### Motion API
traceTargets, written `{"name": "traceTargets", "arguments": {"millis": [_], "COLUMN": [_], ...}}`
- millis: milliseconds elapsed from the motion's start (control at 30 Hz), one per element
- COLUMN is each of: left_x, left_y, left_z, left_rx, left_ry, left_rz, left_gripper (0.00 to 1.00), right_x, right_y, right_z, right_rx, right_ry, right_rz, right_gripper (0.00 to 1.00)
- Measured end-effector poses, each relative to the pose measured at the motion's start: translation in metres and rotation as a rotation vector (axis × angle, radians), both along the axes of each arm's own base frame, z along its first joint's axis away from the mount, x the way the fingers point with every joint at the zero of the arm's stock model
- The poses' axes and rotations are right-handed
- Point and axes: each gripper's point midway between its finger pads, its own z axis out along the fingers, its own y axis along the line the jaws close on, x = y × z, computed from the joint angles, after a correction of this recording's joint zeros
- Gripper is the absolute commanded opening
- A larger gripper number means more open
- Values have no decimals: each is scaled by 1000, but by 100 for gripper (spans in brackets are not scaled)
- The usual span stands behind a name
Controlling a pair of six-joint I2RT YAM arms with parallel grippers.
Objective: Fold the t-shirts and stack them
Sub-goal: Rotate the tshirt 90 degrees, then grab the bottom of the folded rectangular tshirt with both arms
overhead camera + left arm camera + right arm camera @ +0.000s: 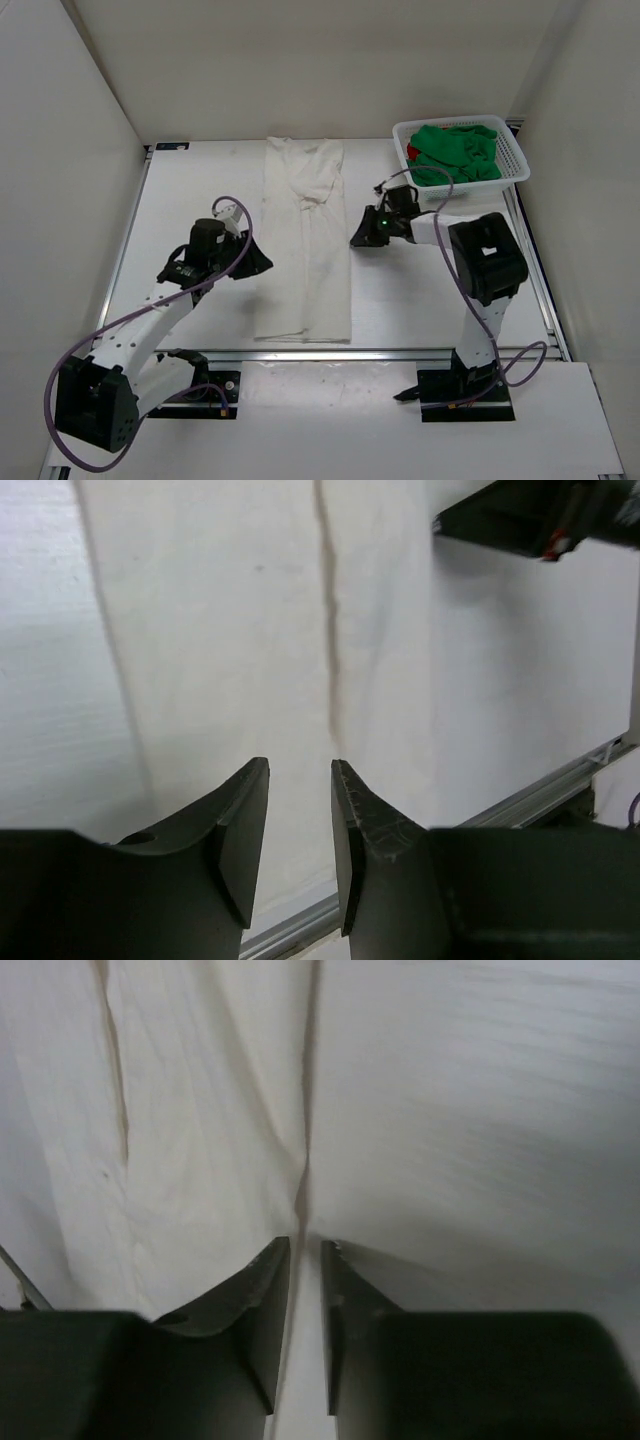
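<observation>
"Tabletop (180,190), what's on it?"
"Cream t-shirt (305,250), folded into a long strip, mid-table. Green t-shirt (458,150) heaped in the white mesh basket (515,168)."
"Grippers?"
"Left gripper (300,767) spread, empty, over the strip; right gripper (305,1245) barely parted at its edge."

A white mesh basket (513,152) sits at the far right corner of the white table (190,195).

Cream shirt (305,240) lies folded into a long strip, mid table (195,185). My left gripper (258,262) is just beside its left edge, my right gripper (356,239) at its right edge. Green shirt (455,150) and a bit of red shirt (413,152) are piled in the basket (514,150), far right corner.
</observation>
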Motion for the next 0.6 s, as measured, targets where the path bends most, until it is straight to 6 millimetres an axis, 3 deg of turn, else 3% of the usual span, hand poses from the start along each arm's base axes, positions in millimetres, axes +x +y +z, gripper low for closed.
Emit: {"name": "traceTargets", "arguments": {"millis": [33,133,233,400,500,600], "left_x": [-5,-17,-32,-81,-105,-105], "left_y": [-2,-2,3,9,9,12], "left_z": [-8,-28,-51,-99,-115,-113], "left_rx": [9,34,70,128,144,116], "left_ry": [16,60,102,213,263,245], "left_rz": [-10,-23,-27,-69,-94,-53], "left_gripper": [42,42,44,45,47,53], "right_x": [0,-18,-44,-104,-154,-201], "right_y": [-14,-36,-39,-34,-21,-17], "right_z": [2,9,28,59,53,33], "right_rx": [-9,-39,-46,-48,-61,-96], "right_ry": [-4,0,-31,-124,-113,-46], "right_rz": [-21,-50,-42,6,92,165], "right_gripper": [26,27,28,29,29,30]}}
